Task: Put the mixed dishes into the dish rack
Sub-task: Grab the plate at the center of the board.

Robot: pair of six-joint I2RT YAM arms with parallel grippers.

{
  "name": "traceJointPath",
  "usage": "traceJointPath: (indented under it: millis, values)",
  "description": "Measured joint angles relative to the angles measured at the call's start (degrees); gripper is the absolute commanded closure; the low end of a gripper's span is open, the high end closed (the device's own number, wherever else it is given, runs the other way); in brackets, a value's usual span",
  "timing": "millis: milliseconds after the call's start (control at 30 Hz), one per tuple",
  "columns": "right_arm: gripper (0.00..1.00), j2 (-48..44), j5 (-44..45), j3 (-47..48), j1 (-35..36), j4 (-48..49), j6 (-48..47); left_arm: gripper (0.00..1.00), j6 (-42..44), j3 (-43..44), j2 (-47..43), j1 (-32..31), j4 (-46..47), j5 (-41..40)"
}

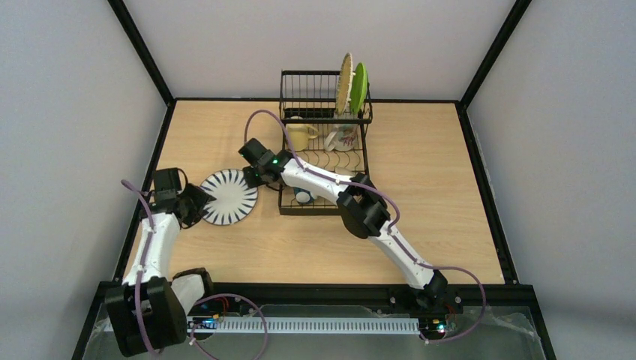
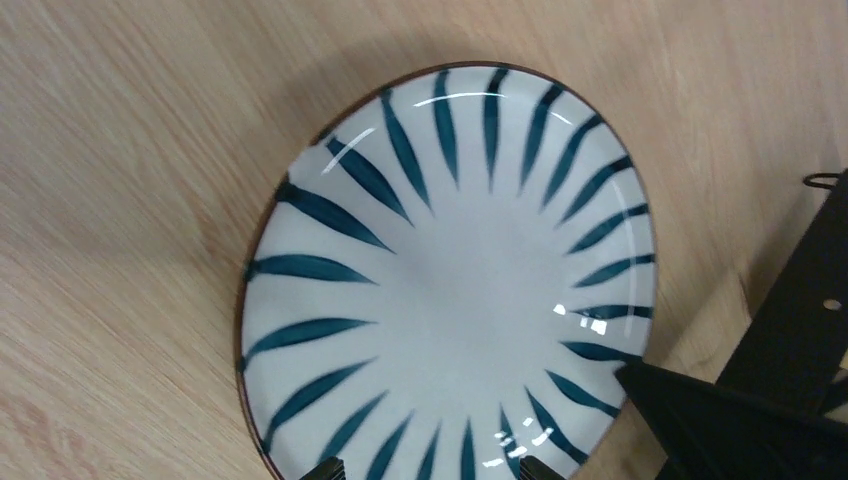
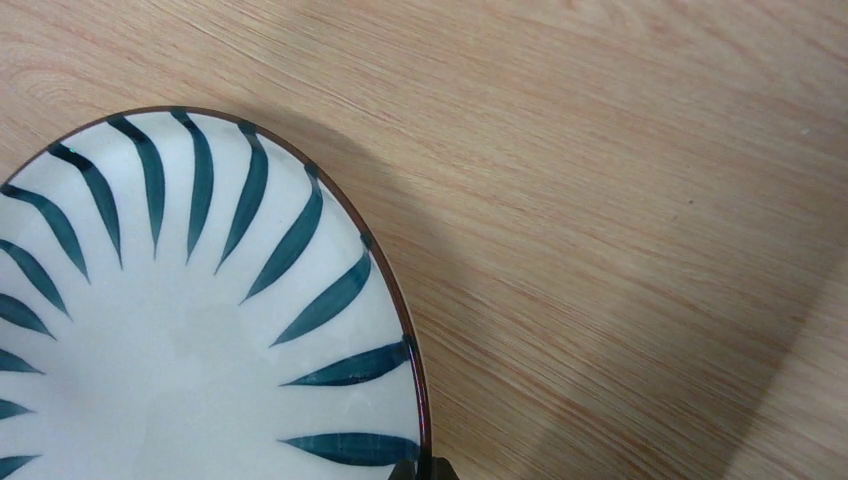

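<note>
Pale wood tabletop [image 1: 435,195] inside a grey-walled booth: the striped white plate [image 1: 229,197] lies left of the tabletop's centre, just beside the near left corner of the dish rack [image 1: 300,94]. The right gripper [image 1: 255,178] is clenched on the plate's right rim, pinching the edge. The left gripper [image 1: 196,204] stands spread wide at the opposite rim, grasping nothing; whether it touches cannot be told. In the rack, by the tabletop's far edge, a tan woven-look plate [image 1: 345,82] and a lime green plate [image 1: 359,88] stand upright side by side in the tall section. A pale yellow mug [image 1: 300,137] sits below them, and a blue and white mug sits at the rack's near end.
</note>
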Motion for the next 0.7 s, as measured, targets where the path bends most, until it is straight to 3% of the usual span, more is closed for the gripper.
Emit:
traceJointPath:
  millis: [300,700]
  values:
    - [1.00,-1.7,1.3,2.4,0.0,-0.9,-3.5,0.01,2.9,-0.5,2.8,7.1,-0.2,4.9]
    - [1.00,-1.8,1.2,4.1,-1.0,-2.7,-4.7,0.01,6.5,-3.4,1.9,8.0,-1.9,6.3]
